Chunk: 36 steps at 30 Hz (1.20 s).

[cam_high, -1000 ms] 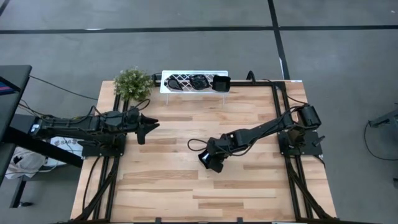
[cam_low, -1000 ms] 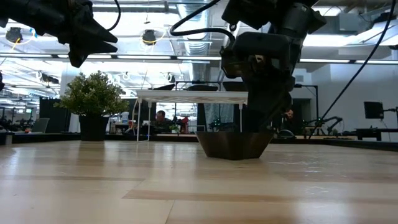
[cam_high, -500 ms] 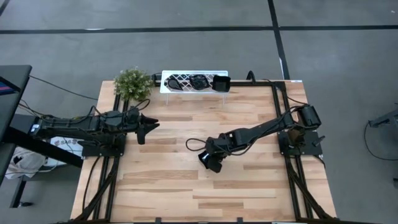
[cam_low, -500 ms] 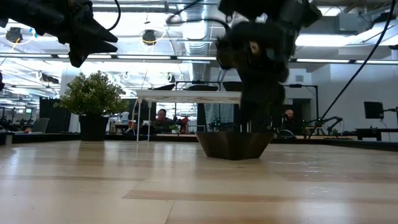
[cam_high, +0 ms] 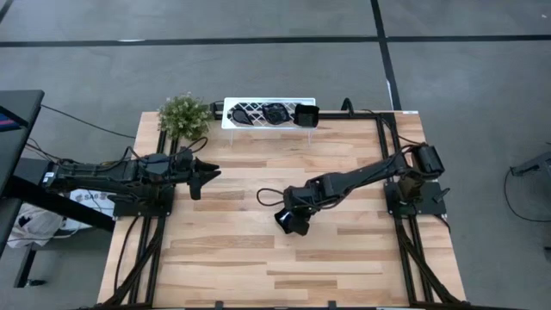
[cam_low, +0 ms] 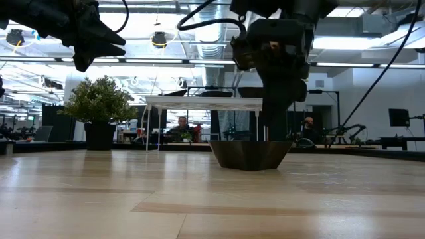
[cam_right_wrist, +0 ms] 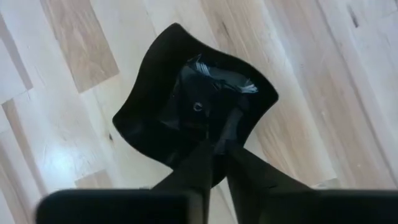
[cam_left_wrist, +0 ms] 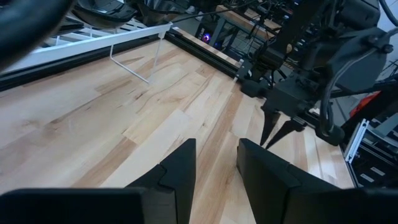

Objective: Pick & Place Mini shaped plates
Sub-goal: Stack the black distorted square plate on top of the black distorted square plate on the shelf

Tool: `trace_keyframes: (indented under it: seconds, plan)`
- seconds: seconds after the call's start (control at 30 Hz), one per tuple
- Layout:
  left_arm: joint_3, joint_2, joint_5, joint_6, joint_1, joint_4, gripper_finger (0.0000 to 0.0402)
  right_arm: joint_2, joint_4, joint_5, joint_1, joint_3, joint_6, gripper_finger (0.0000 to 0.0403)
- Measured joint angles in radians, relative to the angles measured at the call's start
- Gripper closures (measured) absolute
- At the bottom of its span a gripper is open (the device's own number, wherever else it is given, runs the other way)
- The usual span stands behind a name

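A glossy black wavy-edged square plate (cam_right_wrist: 155,106) sits on its base on the wooden table (cam_high: 232,258), a little right of the middle (cam_low: 251,155). My right gripper (cam_right_wrist: 221,144) points steeply down over the plate's rim, its fingers a narrow gap apart. My left gripper (cam_high: 211,175) hangs open above the table's left side, with nothing between its fingers (cam_left_wrist: 217,155). A white rack (cam_high: 269,113) at the far edge carries three more black plates. My right gripper's fingertips (cam_right_wrist: 231,127) stand at the plate's rim (cam_right_wrist: 249,134), coming from above. I cannot tell whether they touch it. The plate rests level on the table.
A small green potted plant (cam_high: 183,114) stands at the far left corner beside the rack. Black rails (cam_high: 396,172) run along the table's left and right sides. Bare wood lies in front of both arms. People and desks show in the room behind (cam_low: 182,126).
My right gripper has gone up a little above the square plate. The plate has stayed where it was on the table.
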Motion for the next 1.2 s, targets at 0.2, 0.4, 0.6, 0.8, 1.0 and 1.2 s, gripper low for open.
trace_keyframes:
  seconds: [0.2,0.4,0.6,0.8,1.0,1.2]
  plan:
    - [0.000,0.000,0.000,0.002,0.000,0.000,0.0280,0.031,-0.007,-0.018,0.004,0.000,0.011,0.0311]
    - [0.000,0.000,0.000,0.002,0.000,0.000,0.0280,0.122,0.033,-0.079,0.004,0.000,0.005,0.0283]
    - [0.000,0.000,0.000,0.002,0.000,0.000,0.0280,0.136,0.076,-0.086,0.004,0.000,0.016,0.0271]
    - [0.000,0.000,0.000,0.002,0.000,0.000,0.0280,0.134,0.076,-0.088,0.003,0.000,0.015,0.0308]
    - [0.000,0.000,0.000,0.002,0.000,0.000,0.0280,0.134,0.075,-0.106,0.000,0.000,0.012,0.0346]
    - [0.000,0.000,0.000,0.002,0.000,0.000,0.0280,0.128,0.073,-0.128,-0.010,0.000,0.012,0.0353]
